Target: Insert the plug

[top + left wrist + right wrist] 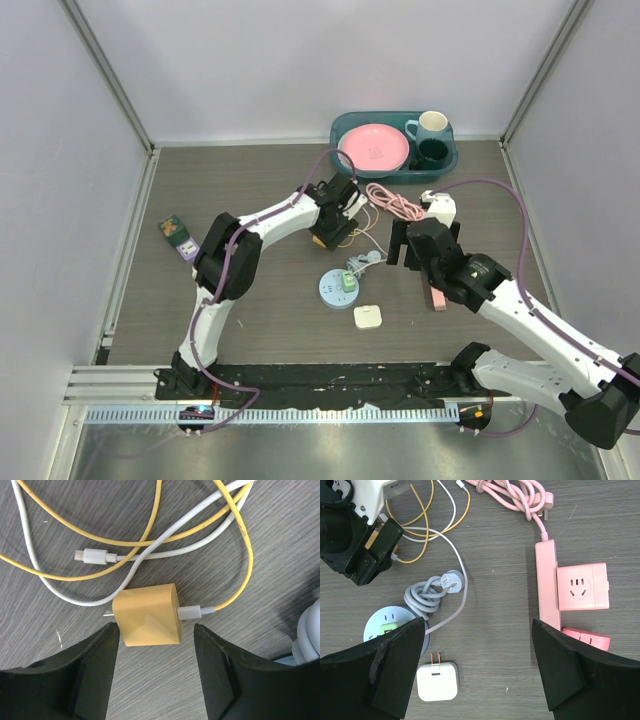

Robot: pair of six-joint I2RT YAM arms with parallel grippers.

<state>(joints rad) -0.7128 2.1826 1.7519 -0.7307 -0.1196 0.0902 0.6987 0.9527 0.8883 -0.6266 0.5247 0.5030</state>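
Straddling the mustard-yellow plastic charger block, the left gripper is standing open. One black finger is sitting just beside the block's metal prongs and the other just beside the white connector of the thin yellow cable. A sliver of table is showing only on the cable side, so nothing is being held yet. The block is lying flat on the grey wood-grain tabletop, with a thin white cable looping just behind it. The right gripper is hovering well apart from the block, jaws spread wide and empty. A round pale-blue socket hub is lying near the block, toward the arm bases.

As I am judging it, the fingers are lining up on the prong end and the cable end. A squeeze there could be bending the prongs or crushing the connector, and covered prongs cannot enter a socket. The tangled cables could also be dragging on the block during a lift, twisting it in the grip.
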